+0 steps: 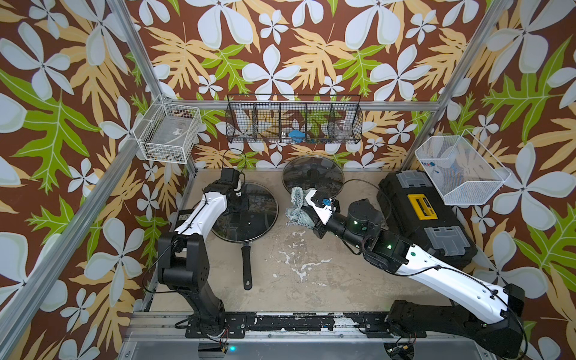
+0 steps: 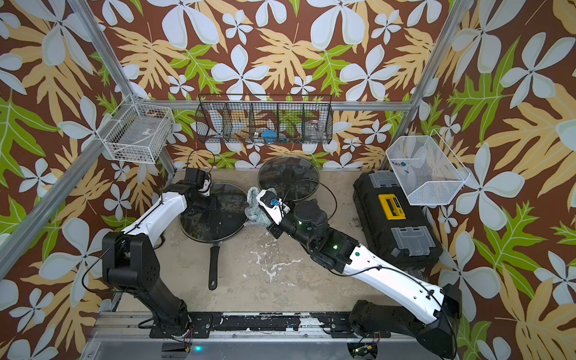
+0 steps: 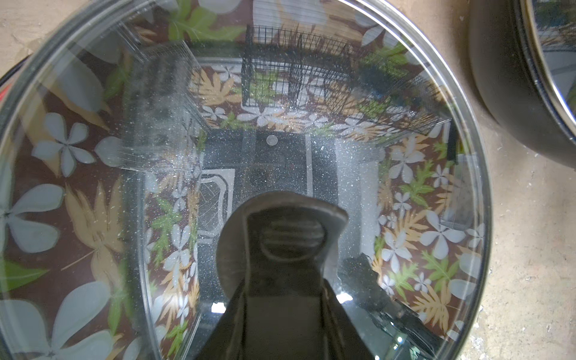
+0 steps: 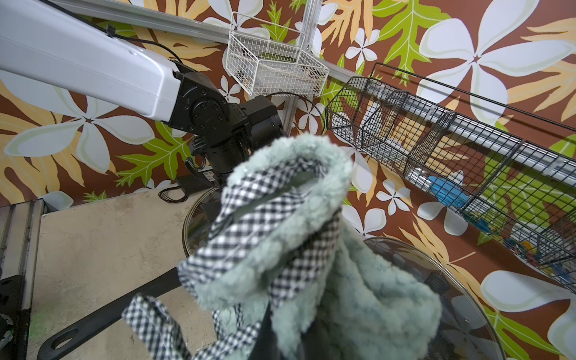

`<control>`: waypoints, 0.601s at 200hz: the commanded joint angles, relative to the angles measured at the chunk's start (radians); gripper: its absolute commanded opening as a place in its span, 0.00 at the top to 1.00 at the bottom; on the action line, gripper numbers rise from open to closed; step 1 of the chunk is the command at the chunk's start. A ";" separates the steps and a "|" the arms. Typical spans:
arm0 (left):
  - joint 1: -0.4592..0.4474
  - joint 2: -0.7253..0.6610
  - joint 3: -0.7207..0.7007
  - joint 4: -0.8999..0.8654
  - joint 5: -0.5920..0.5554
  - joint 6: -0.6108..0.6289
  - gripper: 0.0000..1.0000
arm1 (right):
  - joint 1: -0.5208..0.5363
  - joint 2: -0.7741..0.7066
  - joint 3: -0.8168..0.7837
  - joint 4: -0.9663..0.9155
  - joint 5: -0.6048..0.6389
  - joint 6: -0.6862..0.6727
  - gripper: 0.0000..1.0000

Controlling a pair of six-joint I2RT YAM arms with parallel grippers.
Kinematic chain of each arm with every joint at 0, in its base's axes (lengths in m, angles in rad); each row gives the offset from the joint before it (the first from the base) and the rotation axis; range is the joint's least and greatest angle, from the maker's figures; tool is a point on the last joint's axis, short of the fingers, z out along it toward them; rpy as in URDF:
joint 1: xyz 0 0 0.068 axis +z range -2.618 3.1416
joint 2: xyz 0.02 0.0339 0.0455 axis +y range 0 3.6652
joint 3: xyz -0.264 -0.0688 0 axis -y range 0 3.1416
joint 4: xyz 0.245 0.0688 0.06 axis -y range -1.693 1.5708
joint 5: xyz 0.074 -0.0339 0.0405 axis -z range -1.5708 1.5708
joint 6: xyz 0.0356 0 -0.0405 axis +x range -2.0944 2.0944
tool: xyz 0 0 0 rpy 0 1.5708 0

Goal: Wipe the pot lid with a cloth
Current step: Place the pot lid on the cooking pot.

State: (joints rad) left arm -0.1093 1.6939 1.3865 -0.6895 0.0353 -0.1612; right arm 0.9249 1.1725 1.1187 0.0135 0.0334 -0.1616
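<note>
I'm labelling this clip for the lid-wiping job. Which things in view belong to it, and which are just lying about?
In use: cloth, in the shut right gripper; near glass lid, knob gripped by left gripper.

Lying about: frying pan under that lid, rear lid, toolbox, black wire rack, white wire basket, white mesh basket.

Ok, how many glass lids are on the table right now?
2. The near lid sits on the frying pan, knob gripped by the left hand; the far lid covers the black pot at the back, beside the cloth in the right hand.
</note>
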 commanded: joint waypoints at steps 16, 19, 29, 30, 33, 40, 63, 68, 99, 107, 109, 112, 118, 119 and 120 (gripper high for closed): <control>0.000 -0.020 0.009 0.009 0.008 0.005 0.78 | 0.001 0.001 0.006 0.008 0.000 0.001 1.00; 0.000 -0.020 0.009 0.009 0.007 0.005 0.77 | 0.000 0.002 0.006 0.008 0.000 0.001 1.00; 0.000 -0.022 0.011 0.009 0.005 0.005 0.74 | 0.000 0.002 0.006 0.008 0.000 0.001 1.00; -0.001 -0.022 0.011 0.009 0.004 0.005 0.74 | 0.000 0.002 0.006 0.008 -0.001 0.001 1.00; 0.000 -0.021 0.011 0.009 0.003 0.005 0.73 | 0.001 0.001 0.007 0.008 0.000 0.001 1.00; -0.001 -0.022 0.012 0.008 0.001 0.005 0.72 | 0.000 0.002 0.007 0.008 -0.001 0.001 1.00; -0.001 -0.020 0.014 0.008 -0.003 0.005 0.70 | 0.000 0.002 0.009 0.010 0.000 -0.001 1.00; 0.000 -0.019 0.014 0.009 -0.002 0.005 0.70 | 0.001 0.004 0.010 0.010 0.000 -0.001 1.00; 0.000 -0.009 0.011 0.007 0.008 0.009 0.69 | 0.000 0.004 0.011 0.009 0.000 -0.002 1.00; 0.000 -0.007 0.011 0.007 0.011 0.009 0.68 | 0.000 0.004 0.010 0.009 0.000 -0.002 1.00; 0.000 -0.007 0.011 0.008 0.011 0.009 0.68 | 0.000 0.004 0.010 0.009 0.000 -0.003 1.00; 0.000 -0.005 0.011 0.009 0.012 0.009 0.68 | 0.001 0.004 0.010 0.009 0.000 -0.003 1.00; 0.000 -0.003 0.011 0.010 0.011 0.009 0.68 | 0.000 0.004 0.011 0.009 0.002 -0.003 1.00; 0.000 -0.003 0.011 0.011 0.011 0.009 0.68 | 0.000 0.004 0.011 0.009 0.002 -0.003 1.00; 0.000 -0.003 0.011 0.011 0.011 0.009 0.68 | 0.000 0.004 0.011 0.009 0.003 -0.003 1.00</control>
State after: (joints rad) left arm -0.1093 1.6875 1.3876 -0.7113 0.0380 -0.1577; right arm 0.9253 1.1748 1.1202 0.0135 0.0334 -0.1616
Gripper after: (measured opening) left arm 0.336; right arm 0.078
